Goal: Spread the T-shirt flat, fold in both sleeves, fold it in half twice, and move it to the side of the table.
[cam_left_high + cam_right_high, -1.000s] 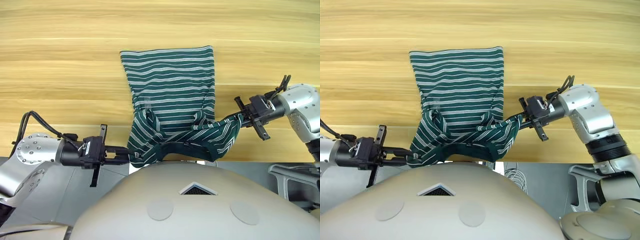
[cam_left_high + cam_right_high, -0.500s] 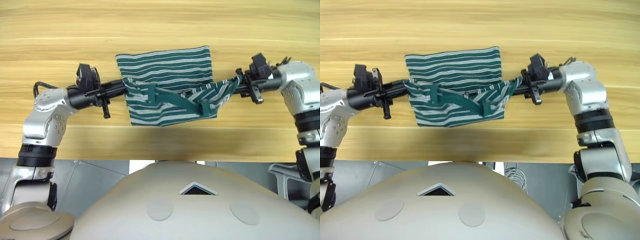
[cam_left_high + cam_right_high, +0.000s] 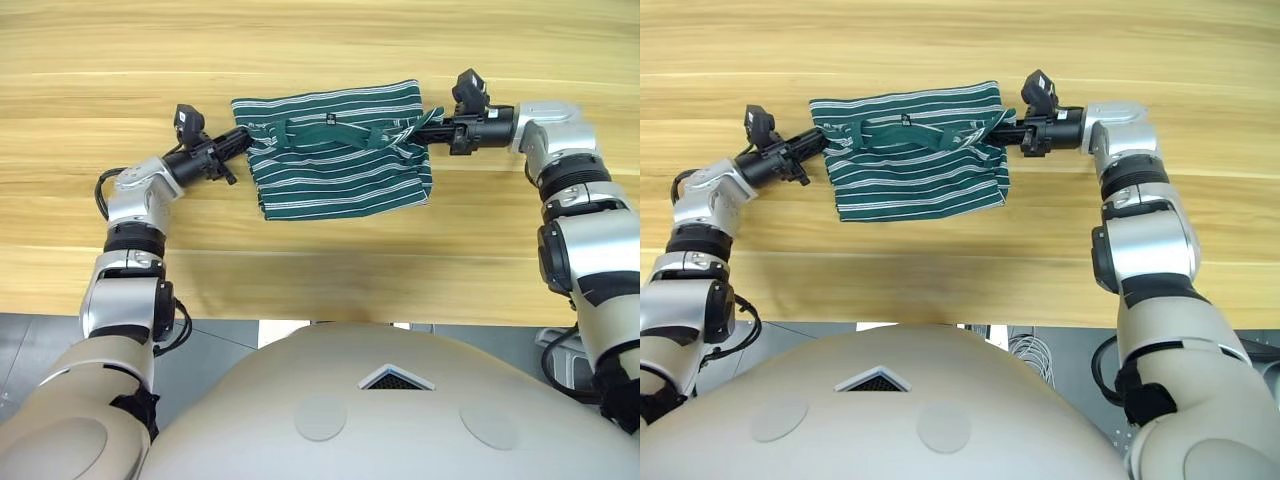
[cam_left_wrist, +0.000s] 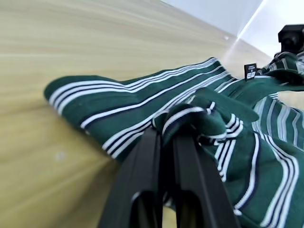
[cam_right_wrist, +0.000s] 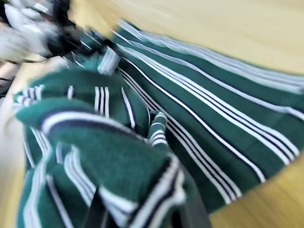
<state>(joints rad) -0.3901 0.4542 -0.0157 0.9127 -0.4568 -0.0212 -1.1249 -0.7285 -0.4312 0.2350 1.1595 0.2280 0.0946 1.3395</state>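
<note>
The green white-striped T-shirt point(image 3: 340, 165) lies folded over on the wooden table point(image 3: 320, 40), its near half doubled back onto the far half. My left gripper point(image 3: 246, 139) is shut on the shirt's collar-side corner at the fold's left end, low over the table. My right gripper point(image 3: 424, 124) is shut on the opposite corner at the right end. In the left wrist view the dark fingers point(image 4: 156, 161) pinch a bunched striped edge point(image 4: 190, 116). A bunched striped fold point(image 5: 99, 142) sits right in front of the right wrist camera.
Bare wood surrounds the shirt on every side. The table's near edge point(image 3: 320, 318) runs across the lower part of the head views, with grey floor below it.
Both grippers carried the shirt's near edge up off the table edge and away from me, folding the shirt over itself; the edge now lies near the far hem.
</note>
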